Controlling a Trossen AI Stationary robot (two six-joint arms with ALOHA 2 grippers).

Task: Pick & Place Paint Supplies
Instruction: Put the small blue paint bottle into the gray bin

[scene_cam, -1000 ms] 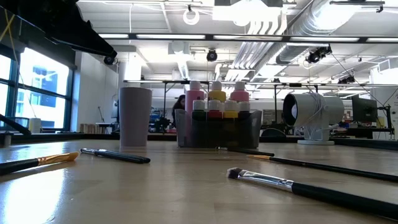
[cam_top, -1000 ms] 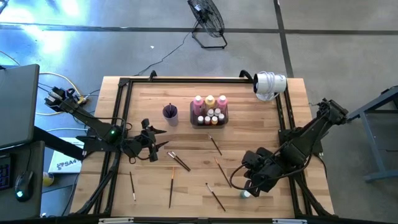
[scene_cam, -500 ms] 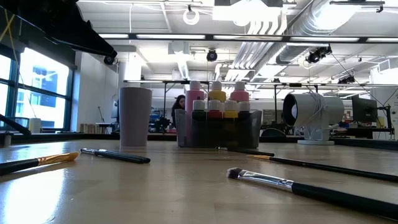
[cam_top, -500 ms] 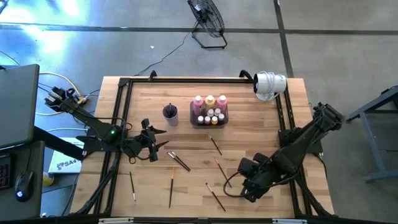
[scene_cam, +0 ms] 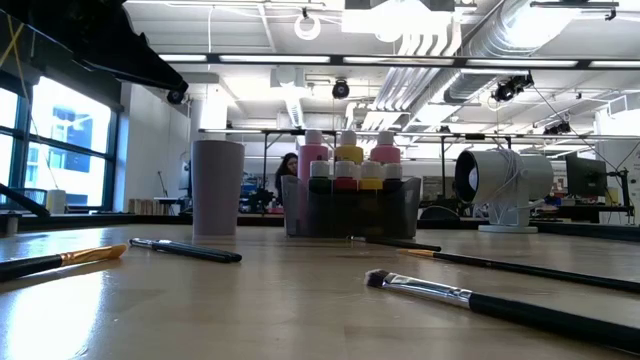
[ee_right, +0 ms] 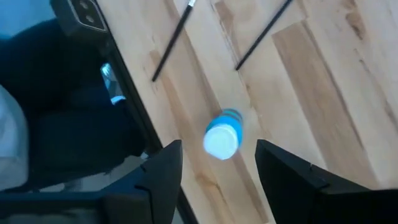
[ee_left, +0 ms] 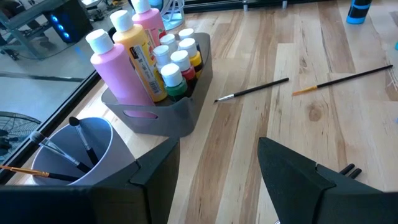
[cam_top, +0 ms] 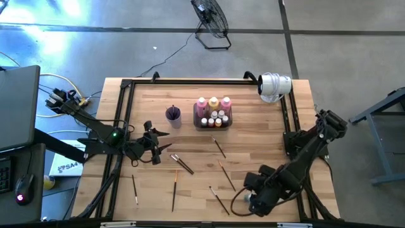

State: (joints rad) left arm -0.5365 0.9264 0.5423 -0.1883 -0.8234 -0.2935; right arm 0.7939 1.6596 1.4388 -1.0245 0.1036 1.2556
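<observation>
In the high view the right pincer [cam_top: 253, 193] sits at the lower right of the frame, well above the wooden table [cam_top: 253, 126] near its front edge; the right wrist view shows its two dark fingers [ee_right: 163, 171] spread apart and released, with a small blue bottle [ee_right: 222, 135] standing on the wood between and beyond them, touching neither. The left pincer [cam_top: 157, 144] waits at the left centre of the high view, its fingers [ee_left: 155, 171] parted with nothing between them. The dark grey tray [cam_top: 213, 125] stands at the upper middle of the table holding the tall pink bottles [cam_top: 202, 104], the yellow-orange bottle [cam_top: 214, 102] and the tiny white-capped bottles [cam_top: 217, 118]; the purple cup [cam_top: 173, 116] is just to its left, and the left wrist view shows brushes standing in it. Thin paintbrushes [cam_top: 219, 147] lie loose across the lower middle of the table, among them an orange-tipped one [cam_top: 174, 189] at lower left and a dark pair [cam_top: 182, 163] near the centre. A white cylinder on a stand rests at the table's upper right corner.
</observation>
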